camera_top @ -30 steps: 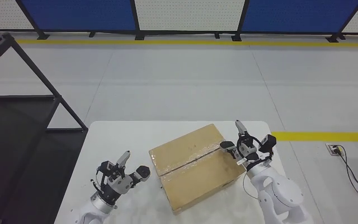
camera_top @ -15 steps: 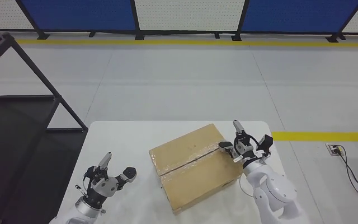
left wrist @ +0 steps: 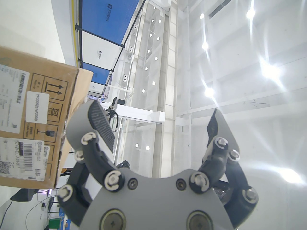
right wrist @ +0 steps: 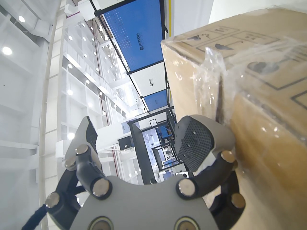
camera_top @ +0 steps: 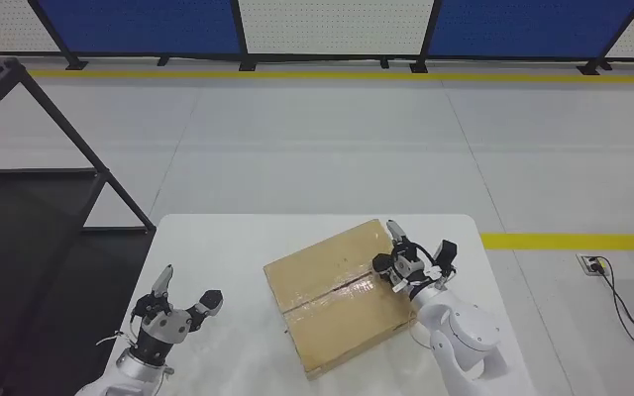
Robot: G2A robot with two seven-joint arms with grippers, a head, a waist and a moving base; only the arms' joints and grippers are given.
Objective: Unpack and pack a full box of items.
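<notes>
Clear tape [right wrist: 242, 72] wrinkles just beside the right gripper [right wrist: 141, 135], its jaws wide and empty, one pad seemingly touching the end of the sealed box [camera_top: 337, 297]. Slipping on that film could shove the box across the table [camera_top: 218, 238]. The left gripper [left wrist: 157, 123], also wide open, sits well apart, bracing nothing.

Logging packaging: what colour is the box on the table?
A brown cardboard box, clearest in top view.
</notes>
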